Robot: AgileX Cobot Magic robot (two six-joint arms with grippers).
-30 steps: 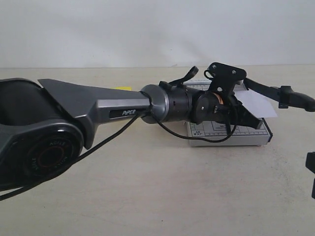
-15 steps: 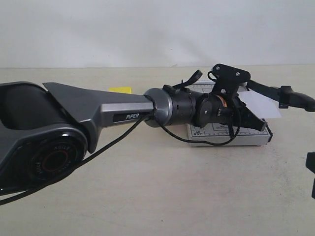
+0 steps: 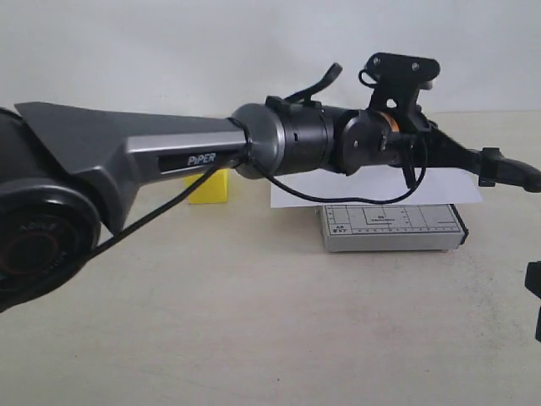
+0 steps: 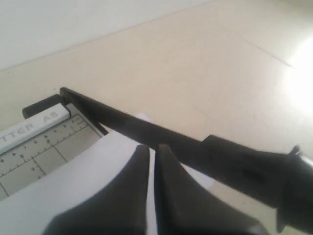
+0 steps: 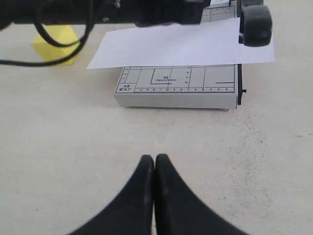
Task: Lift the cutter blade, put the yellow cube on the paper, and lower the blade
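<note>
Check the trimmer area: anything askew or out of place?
Only the paper: it lies slightly skewed to the trimmer board's grid and overhangs it on both sides. The cutter blade is raised. The yellow cube sits on the table beside the board, not yet on the paper. No damage visible.

The left arm (image 3: 144, 148) hides the top of the yellow cube (image 3: 213, 191) and, seemingly, the far edge of the paper (image 3: 338, 186).

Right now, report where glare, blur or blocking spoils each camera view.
Left wrist view: glare bleaches the table at one edge, and the left gripper is blurred up close. Exterior view: the left arm hides part of the yellow cube. Right wrist view: evenly lit, trimmer board print sharp.
</note>
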